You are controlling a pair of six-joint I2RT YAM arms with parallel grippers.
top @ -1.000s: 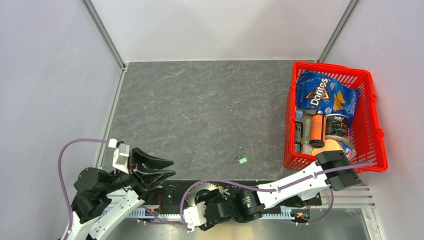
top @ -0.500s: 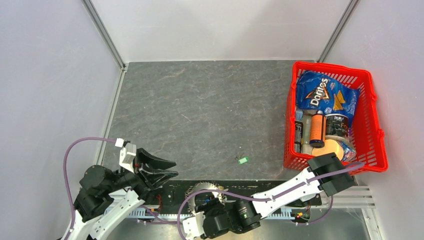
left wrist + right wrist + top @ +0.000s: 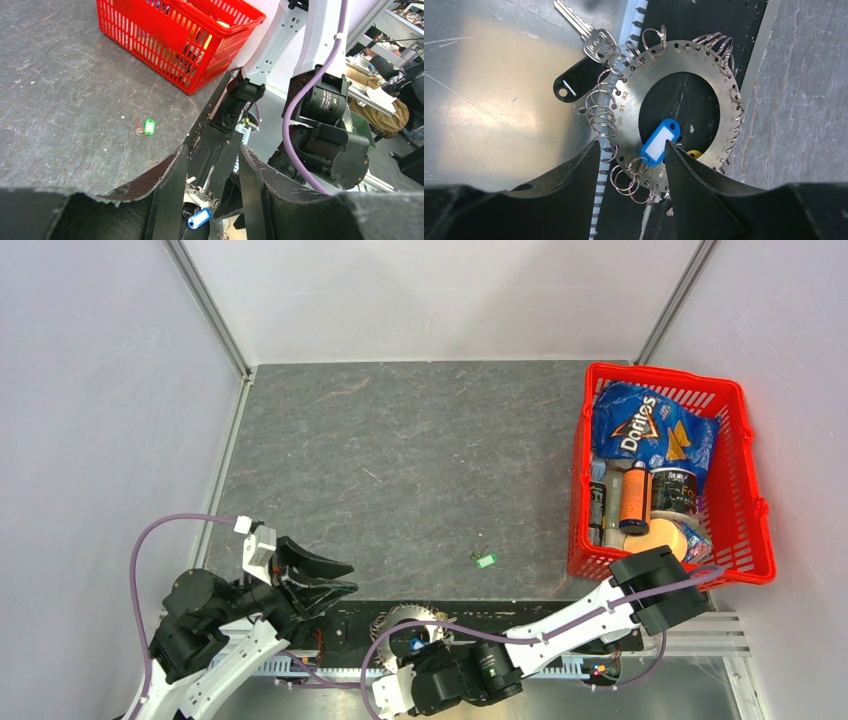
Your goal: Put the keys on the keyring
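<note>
Keyring (image 3: 724, 85) at near counter (image 3: 400, 460) edge under right tool (image 3: 631, 147), jaws apart; left tool (image 3: 212, 152) likewise apart. Green key (image 3: 486, 560) lies farther out (light, flat, slippery); we would pinch its seemingly plastic head.

The place is a robotics lab, set up as a test cell. Plain white panels (image 3: 90, 390) box in the grey stone-patterned counter (image 3: 400, 460), and aluminium posts (image 3: 207, 308) rise from its two far corners. Purple cable (image 3: 343, 15) trails over robot arms bolted along the near edge. A red shopping basket (image 3: 745, 480) of packaged goods sits at the right edge, and cluttered shelving (image 3: 395, 20) shows beyond the cell.
</note>
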